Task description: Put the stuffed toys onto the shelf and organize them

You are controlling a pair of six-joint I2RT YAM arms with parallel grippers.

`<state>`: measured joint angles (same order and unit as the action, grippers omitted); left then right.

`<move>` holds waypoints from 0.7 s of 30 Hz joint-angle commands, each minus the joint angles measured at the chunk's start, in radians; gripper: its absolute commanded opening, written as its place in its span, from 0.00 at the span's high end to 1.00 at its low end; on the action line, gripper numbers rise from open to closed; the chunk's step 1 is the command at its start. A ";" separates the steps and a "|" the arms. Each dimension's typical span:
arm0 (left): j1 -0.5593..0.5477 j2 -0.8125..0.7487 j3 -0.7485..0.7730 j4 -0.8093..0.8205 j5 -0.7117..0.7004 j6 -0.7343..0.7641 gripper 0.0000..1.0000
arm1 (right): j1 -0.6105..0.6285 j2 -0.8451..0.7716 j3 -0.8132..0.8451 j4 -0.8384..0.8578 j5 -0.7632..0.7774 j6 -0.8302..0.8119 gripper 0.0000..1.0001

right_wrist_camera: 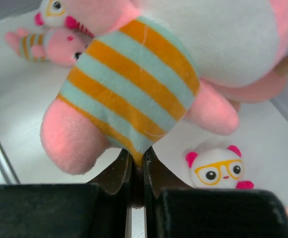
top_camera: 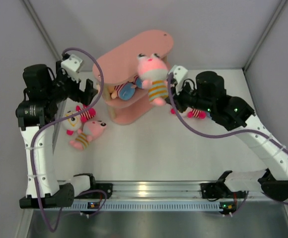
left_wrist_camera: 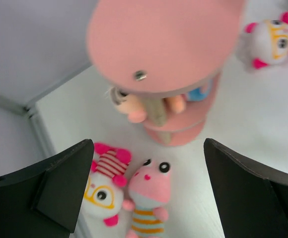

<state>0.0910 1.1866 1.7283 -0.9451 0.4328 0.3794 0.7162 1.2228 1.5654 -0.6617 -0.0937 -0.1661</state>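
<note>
The pink three-tier shelf [top_camera: 129, 52] stands at the back middle; the left wrist view shows its top board [left_wrist_camera: 164, 39]. My right gripper [top_camera: 170, 94] is shut on the bottom edge of a pink-headed stuffed toy with an orange and teal striped body [top_camera: 155, 79], held up beside the shelf's top board. The pinch shows in the right wrist view [right_wrist_camera: 137, 161] under the toy [right_wrist_camera: 134, 89]. My left gripper [top_camera: 88, 95] is open and empty, left of the shelf, above a white toy with yellow glasses [left_wrist_camera: 102, 191] and a pink toy [left_wrist_camera: 149, 196]. Toys lie on the middle tier [top_camera: 124, 90].
The white toy [top_camera: 74, 120] and the pink toy [top_camera: 88, 134] lie on the table left of the shelf. Another white toy with glasses [top_camera: 193, 113] lies right of the shelf under my right arm, also in the right wrist view [right_wrist_camera: 218, 171]. Grey walls enclose the table.
</note>
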 commanded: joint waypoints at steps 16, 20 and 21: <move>-0.304 0.047 0.033 -0.090 0.463 0.070 0.02 | 0.327 0.233 0.275 -0.208 0.126 -0.227 1.00; -0.306 0.057 0.074 -0.090 0.523 0.030 0.01 | 0.333 0.259 0.324 -0.230 0.130 -0.227 1.00; -0.306 0.056 0.077 -0.090 0.537 0.021 0.02 | 0.336 0.264 0.334 -0.230 0.146 -0.225 1.00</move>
<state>-0.2104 1.2568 1.7546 -1.0374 0.8562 0.4313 1.0267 1.4830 1.8236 -0.8989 0.0154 -0.3752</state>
